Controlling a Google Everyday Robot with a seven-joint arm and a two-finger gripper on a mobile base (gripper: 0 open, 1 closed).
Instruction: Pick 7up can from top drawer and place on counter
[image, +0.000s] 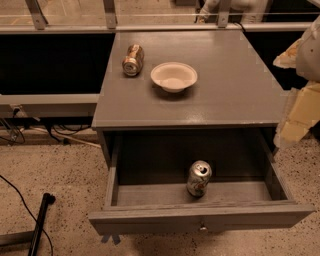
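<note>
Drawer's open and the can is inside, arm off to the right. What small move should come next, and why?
Probably bring the gripper left and down toward the 7up can. The top drawer is pulled out, the can sits exposed inside it, a little right of the middle, and the gripper hangs at the right edge of the view beside the counter, well apart from the can.

1. The robot's pale cream, blocky gripper (296, 122) shows at the right edge of the camera view, cut off by the frame.
2. Its faces are flat and angular, a soft yellowish cream, with darker seams between the segments.
3. Above it is a smooth, rounded white arm shell (312, 47).
4. A tan wedge-shaped piece (286, 59) adjoins that shell's left side.
</note>
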